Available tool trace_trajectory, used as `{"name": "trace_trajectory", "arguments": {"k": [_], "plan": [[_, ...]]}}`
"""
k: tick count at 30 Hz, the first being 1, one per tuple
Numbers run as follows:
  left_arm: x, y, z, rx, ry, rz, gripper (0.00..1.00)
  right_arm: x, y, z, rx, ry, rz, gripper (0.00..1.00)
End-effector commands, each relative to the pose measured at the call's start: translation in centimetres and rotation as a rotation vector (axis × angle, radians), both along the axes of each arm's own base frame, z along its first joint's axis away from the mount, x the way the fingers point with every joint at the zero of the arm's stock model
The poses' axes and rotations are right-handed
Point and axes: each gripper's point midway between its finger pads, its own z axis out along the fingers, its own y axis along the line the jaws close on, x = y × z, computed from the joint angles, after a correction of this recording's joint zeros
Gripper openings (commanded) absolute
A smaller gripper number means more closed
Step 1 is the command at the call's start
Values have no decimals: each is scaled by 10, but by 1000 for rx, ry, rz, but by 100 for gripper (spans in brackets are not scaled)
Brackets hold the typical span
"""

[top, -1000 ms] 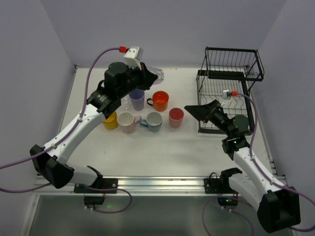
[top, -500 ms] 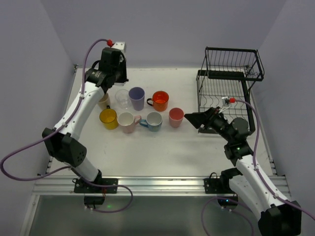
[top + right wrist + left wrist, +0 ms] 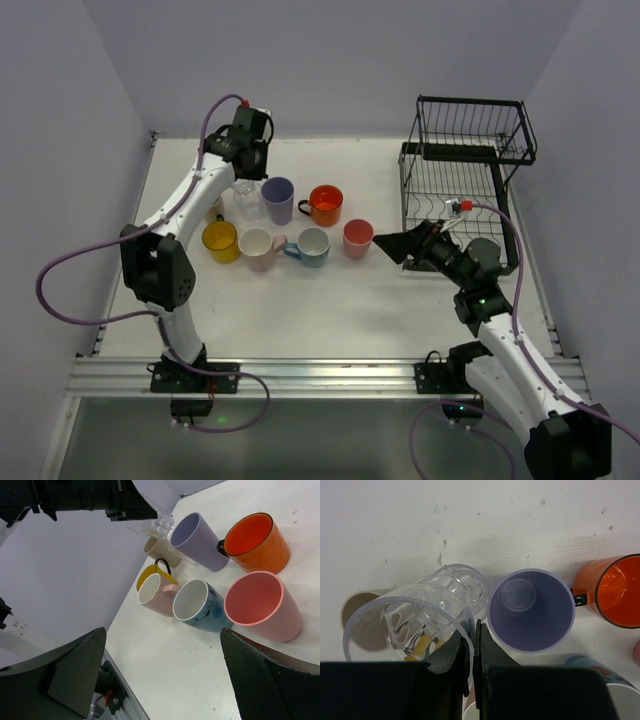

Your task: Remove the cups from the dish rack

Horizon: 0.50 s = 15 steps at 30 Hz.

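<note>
My left gripper [image 3: 472,645] is shut on the rim of a clear cup [image 3: 405,625], just above another clear cup [image 3: 462,585] that stands on the table. In the top view the left gripper [image 3: 246,178] is over the clear cups [image 3: 246,200], between the beige cup [image 3: 212,208] and the lavender cup [image 3: 278,198]. The orange mug [image 3: 325,204], salmon cup [image 3: 357,238], blue mug [image 3: 312,245], pink mug [image 3: 260,247] and yellow mug [image 3: 222,241] stand nearby. The black dish rack [image 3: 465,185] at the right shows no cups. My right gripper [image 3: 395,243] is open and empty beside the salmon cup.
The right wrist view shows the salmon cup [image 3: 260,605], blue mug [image 3: 200,605], pink mug [image 3: 157,595], orange mug [image 3: 255,542] and lavender cup [image 3: 195,540] close ahead, with bare table [image 3: 175,680] between its fingers. Purple walls enclose the table.
My left arm has swung left and come down with the clear cup, from high over the table's back to just above the standing clear cup. My right gripper has come down slightly.
</note>
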Motion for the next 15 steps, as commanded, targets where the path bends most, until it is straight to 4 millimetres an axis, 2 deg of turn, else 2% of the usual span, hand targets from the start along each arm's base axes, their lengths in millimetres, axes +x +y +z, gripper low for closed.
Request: {"name": "trace_trajectory", "arguments": {"k": [1, 7, 15], "plan": [[8, 9, -1, 53, -2, -14, 0, 1, -1, 1, -13, -22, -6, 99], [15, 15, -26, 63, 34, -5, 0, 2, 0, 0, -14, -18, -2, 99], [18, 11, -44, 32, 65, -18, 0, 1, 1, -1, -12, -17, 6, 99]]}}
